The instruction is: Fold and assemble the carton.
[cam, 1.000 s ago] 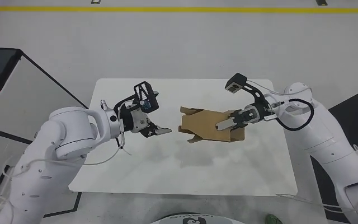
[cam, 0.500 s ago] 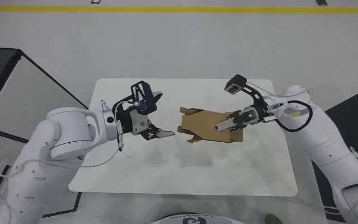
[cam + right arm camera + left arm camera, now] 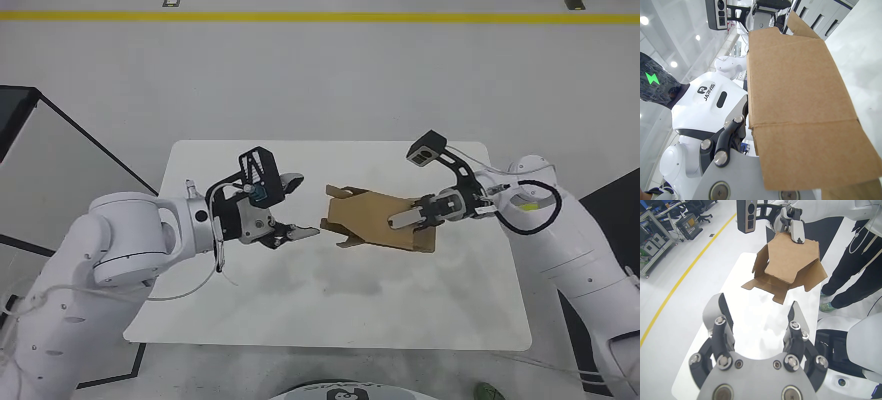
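Although only partly folded, the single brown corrugated cardboard carton (image 3: 375,220) (image 3: 791,262) (image 3: 800,94) already has some depth. It is one piece of board with a broad flat panel on top and loose flaps splayed out at its open end. It sits over the middle of the one white rectangular tabletop (image 3: 400,300), somewhat toward the right edge and about midway between the far and near edges. In the left wrist view it appears raised off the surface, with a faint shadow beneath it.

Of the two grippers, the right gripper (image 3: 405,218) (image 3: 798,239) has the carton. Its jaws are clamped on the end of the carton that faces the table's right edge. One white finger (image 3: 797,232) lies on the upper panel, and the other is hidden under the board. In the right wrist view the cardboard wall runs straight out from that gripper's base.

The left gripper (image 3: 298,208) (image 3: 758,302) is over the left half of the tabletop, just beside the carton's open, flapped end but apart from it. Its jaws are spread wide and hold nothing. Its two black-padded fingers (image 3: 726,309) point at the flaps.
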`<action>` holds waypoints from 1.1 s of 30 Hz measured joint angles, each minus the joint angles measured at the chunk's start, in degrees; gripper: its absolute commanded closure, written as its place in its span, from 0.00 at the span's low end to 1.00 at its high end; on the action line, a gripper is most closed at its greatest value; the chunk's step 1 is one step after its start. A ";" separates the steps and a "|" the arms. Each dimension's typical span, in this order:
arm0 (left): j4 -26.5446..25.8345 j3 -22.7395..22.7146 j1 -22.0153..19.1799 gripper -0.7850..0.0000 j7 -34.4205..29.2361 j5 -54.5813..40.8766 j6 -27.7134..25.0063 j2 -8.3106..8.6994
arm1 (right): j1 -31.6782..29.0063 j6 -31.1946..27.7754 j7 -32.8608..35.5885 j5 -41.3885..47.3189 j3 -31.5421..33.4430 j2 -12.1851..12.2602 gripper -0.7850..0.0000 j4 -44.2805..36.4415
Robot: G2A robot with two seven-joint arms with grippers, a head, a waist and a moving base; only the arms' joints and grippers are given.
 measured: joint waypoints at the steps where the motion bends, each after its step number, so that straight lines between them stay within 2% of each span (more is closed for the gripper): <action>1: -0.04 -0.10 0.01 1.00 0.01 -0.10 -0.02 0.02 | -0.23 -0.07 -0.07 0.04 0.34 -0.04 1.00 0.03; 13: 0.23 0.90 -0.25 1.00 0.41 -0.40 -0.51 0.02 | -1.76 -0.06 -0.07 -0.49 2.10 -0.71 1.00 -0.57; 23: 0.65 3.03 -2.04 1.00 0.65 -1.45 -0.91 -0.22 | -0.31 0.37 0.15 -1.14 0.76 -2.14 1.00 0.06; 33: 1.16 3.16 -2.77 1.00 0.89 -2.38 -1.32 -0.21 | 2.07 4.25 -0.63 -4.01 -1.83 -3.70 1.00 2.19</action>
